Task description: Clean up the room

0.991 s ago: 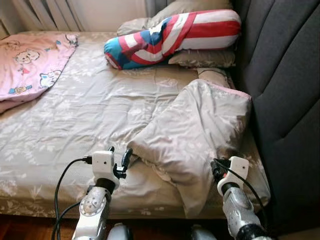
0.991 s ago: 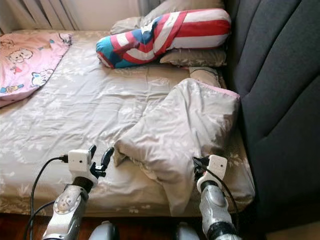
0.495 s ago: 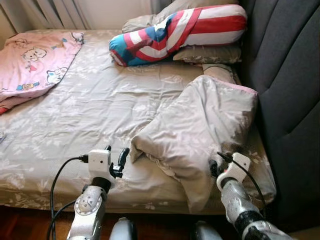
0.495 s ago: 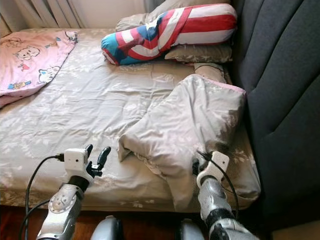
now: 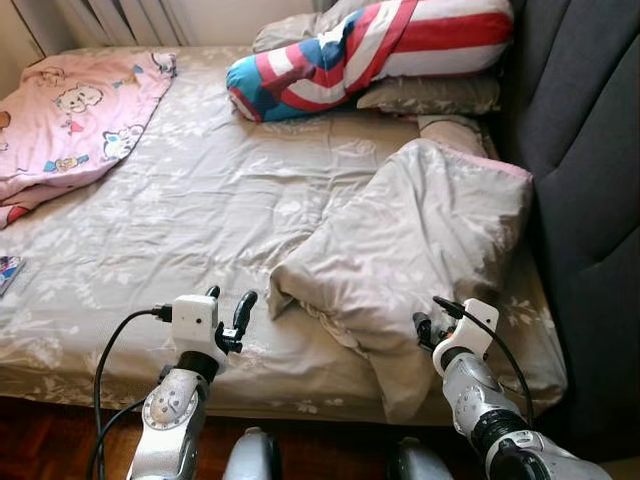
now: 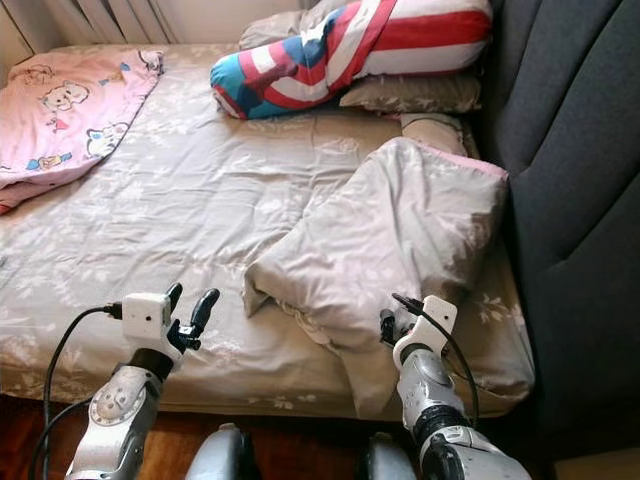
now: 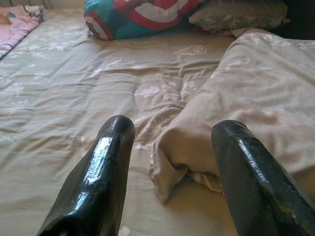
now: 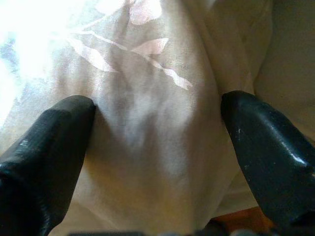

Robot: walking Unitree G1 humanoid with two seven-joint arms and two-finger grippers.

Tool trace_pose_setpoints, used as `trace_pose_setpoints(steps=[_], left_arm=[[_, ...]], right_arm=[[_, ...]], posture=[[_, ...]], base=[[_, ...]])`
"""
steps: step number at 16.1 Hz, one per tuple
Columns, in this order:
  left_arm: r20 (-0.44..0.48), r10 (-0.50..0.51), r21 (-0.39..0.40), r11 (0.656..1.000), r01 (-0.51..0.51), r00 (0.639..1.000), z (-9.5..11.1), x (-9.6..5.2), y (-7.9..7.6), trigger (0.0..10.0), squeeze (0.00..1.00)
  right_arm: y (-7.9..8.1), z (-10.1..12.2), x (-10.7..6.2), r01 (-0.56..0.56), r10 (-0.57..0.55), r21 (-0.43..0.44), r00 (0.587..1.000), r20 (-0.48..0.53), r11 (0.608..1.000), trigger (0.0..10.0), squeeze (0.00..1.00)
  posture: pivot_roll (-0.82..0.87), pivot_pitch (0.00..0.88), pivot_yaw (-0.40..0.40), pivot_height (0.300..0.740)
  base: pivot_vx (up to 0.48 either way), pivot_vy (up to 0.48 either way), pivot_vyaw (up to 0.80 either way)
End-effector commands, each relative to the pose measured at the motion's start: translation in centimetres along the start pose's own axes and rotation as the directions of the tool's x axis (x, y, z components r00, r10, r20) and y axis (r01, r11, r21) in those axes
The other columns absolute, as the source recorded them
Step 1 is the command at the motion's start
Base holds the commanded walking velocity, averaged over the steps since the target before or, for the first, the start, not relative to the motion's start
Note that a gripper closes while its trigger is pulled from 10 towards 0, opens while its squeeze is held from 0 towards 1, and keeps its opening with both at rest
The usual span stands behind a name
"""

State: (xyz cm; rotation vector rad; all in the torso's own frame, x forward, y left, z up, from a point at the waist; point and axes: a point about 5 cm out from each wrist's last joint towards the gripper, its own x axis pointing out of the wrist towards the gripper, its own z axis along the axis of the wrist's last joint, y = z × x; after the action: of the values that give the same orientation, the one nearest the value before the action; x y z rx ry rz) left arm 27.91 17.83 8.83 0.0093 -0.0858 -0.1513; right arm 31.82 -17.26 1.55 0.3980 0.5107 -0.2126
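— Backed off, hasn't it? Compared with a second ago the left gripper [image 5: 228, 301] sits clear of the folded duvet's corner [image 5: 283, 290], and more of the near bed edge [image 5: 90, 375] shows at the frame's bottom.

— Yes; its fingers are wide apart, holding nothing. The right gripper [image 8: 152, 132] is spread wide too, pressed against hanging fabric.

— And the duvet [image 5: 410, 240]?

— Beige, leaf-printed, bunched in the lower right by the dark headboard [image 5: 590, 170]; spreading it looks barely begun.

Left pincer [image 5: 228, 305] beside folded duvet [image 5: 410, 260]
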Motion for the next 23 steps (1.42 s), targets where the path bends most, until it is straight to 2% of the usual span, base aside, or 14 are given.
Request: trace_pose_setpoints(steps=[1,7,12,13,14,15,23], left_arm=[[-0.017,-0.004,0.004,1.0,0.004,1.0,-0.1,-0.5,0.2,10.0,0.0],[0.013,-0.013,0.014,1.0,0.013,1.0,1.8,-1.2,0.4,10.0,0.0],[0.014,-0.012,0.025,1.0,0.012,1.0,2.8,-2.2,0.4,10.0,0.0],[0.017,-0.012,0.027,1.0,0.011,1.0,3.0,-2.4,0.4,10.0,0.0],[0.018,-0.012,0.028,1.0,0.011,1.0,3.1,-2.4,0.4,10.0,0.0],[0.019,-0.012,0.028,1.0,0.012,1.0,3.2,-2.4,0.4,10.0,0.0],[0.006,-0.011,0.023,1.0,0.011,1.0,3.8,-2.9,0.0,10.0,0.0]], right_arm=[[0.0,-0.4,0.0,0.01,-0.01,-0.003,0.999,-0.031,1.0,10.0,0.0],[1.7,-0.8,0.0,-0.071,0.072,0.018,0.996,-0.057,0.997,10.0,0.0],[2.1,-1.2,-0.1,-0.075,0.075,0.003,0.995,-0.067,0.997,10.0,0.0],[2.3,-1.3,-0.1,-0.083,0.083,0.0,0.994,-0.067,0.997,1.4,0.0],[2.3,-1.4,-0.1,-0.085,0.085,-0.004,0.994,-0.069,0.996,1.4,0.0],[2.5,-1.5,-0.1,-0.092,0.092,-0.004,0.993,-0.068,0.996,0.0,0.0],[2.6,-2.7,-0.4,-0.105,0.104,-0.009,0.99,-0.092,0.994,0.0,0.0]], posture=[[0.08,0.222,0.065,0.652],[0.14,0.274,0.085,0.652],[0.17,0.309,0.099,0.652],[0.17,0.32,0.102,0.652],[0.17,0.32,0.102,0.652],[0.18,0.326,0.104,0.652],[0.18,0.354,0.103,0.652]], base=[[0.0,0.0,0.0],[0.0,0.0,0.0],[0.0,0.0,0.0],[0.0,0.0,0.0],[0.0,0.0,0.0],[0.0,0.0,0.0],[0.0,0.0,0.0]])
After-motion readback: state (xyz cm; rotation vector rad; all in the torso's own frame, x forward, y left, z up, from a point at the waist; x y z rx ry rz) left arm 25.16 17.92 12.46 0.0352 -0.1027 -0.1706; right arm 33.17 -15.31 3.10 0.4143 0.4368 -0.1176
